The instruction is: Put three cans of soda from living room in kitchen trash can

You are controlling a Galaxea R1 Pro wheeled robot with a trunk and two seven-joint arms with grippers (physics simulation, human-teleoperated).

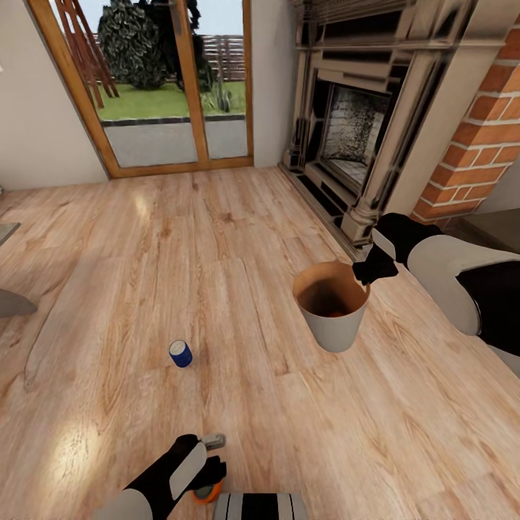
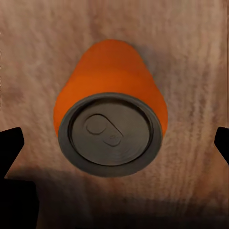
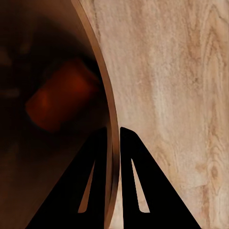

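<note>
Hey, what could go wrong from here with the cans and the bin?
1. The right end effector pinches only the thin rim of the trash can, with an orange can inside; it may slip or tip.
2. The left end effector is open around an upright orange can; closing off-centre may knock it over.
3. The blue can stands loose on the floor and might get bumped.

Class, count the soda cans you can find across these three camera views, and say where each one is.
3. The dark blue metal-topped can stands on the wood floor; an orange can sits between the open left gripper fingers; another orange can lies inside the grey-tan round bin.
</note>
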